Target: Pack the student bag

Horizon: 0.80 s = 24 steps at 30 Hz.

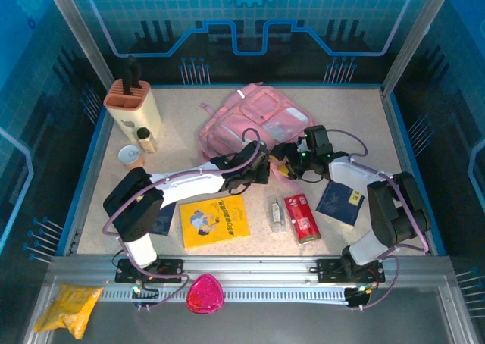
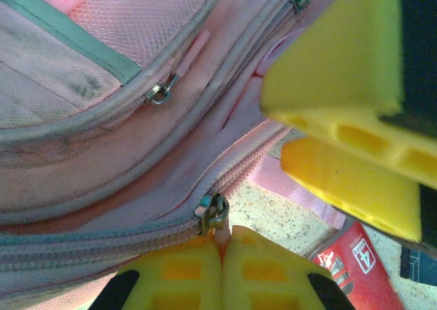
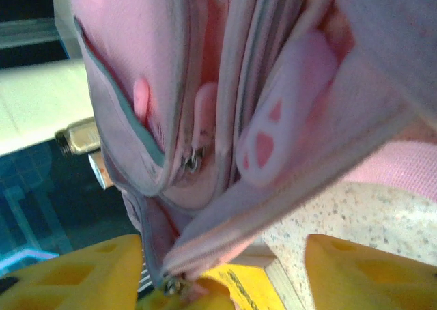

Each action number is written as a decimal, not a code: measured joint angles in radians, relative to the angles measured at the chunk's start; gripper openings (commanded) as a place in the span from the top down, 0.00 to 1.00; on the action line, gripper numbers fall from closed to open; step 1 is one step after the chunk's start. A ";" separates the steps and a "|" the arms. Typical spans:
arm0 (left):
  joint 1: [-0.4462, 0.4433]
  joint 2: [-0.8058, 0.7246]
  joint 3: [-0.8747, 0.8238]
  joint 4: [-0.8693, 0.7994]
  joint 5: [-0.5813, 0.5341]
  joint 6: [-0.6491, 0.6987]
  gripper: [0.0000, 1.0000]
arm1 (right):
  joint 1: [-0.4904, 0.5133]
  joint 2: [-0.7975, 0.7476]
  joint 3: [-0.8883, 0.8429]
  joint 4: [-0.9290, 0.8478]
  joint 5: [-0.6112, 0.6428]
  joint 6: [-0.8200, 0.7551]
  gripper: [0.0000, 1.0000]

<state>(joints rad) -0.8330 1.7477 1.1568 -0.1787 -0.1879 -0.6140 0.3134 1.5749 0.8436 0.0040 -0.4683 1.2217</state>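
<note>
Here, toward the tabletop's far edge, right of centre: the student bag [image 1: 258, 117]. Pinching its zipper pull [image 2: 217, 216] with the left gripper [image 2: 222, 245], clamped tight; straddling a fabric edge with the right gripper [image 1: 292, 165], spread wide. Likely to slip off the zipper pull if tugged askew, or to drag the soft bag along rather than run the zipper.

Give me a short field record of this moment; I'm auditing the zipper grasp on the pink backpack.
bag: student bag, lying on the table, far middle
left gripper: shut on zipper pull
right gripper: open, a finger on either side of the bag's edge
unpacked items, near side: yellow book, red packet, dark blue booklet
</note>
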 measured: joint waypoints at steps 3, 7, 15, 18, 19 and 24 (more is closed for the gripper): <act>0.000 0.000 0.002 0.000 0.016 0.016 1.00 | 0.000 0.038 0.005 0.028 0.019 0.005 0.57; 0.000 0.001 0.014 -0.014 0.035 0.030 1.00 | -0.001 0.075 0.007 0.042 0.039 -0.006 0.73; 0.000 0.001 0.021 -0.026 0.045 0.072 1.00 | -0.016 0.075 0.058 -0.026 0.050 -0.093 1.00; 0.000 0.001 0.021 -0.029 0.048 0.097 1.00 | -0.033 0.075 0.065 -0.046 0.040 -0.124 1.00; 0.000 0.000 0.021 -0.032 0.050 0.103 1.00 | -0.040 0.075 0.069 -0.057 0.037 -0.133 1.00; 0.014 -0.033 -0.008 -0.036 0.063 0.123 1.00 | -0.095 0.082 0.127 -0.140 0.015 -0.193 1.00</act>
<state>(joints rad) -0.8185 1.7149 1.1484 -0.2150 -0.1246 -0.4908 0.2188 1.6569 0.9707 -0.1364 -0.4534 1.0283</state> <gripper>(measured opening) 0.053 0.061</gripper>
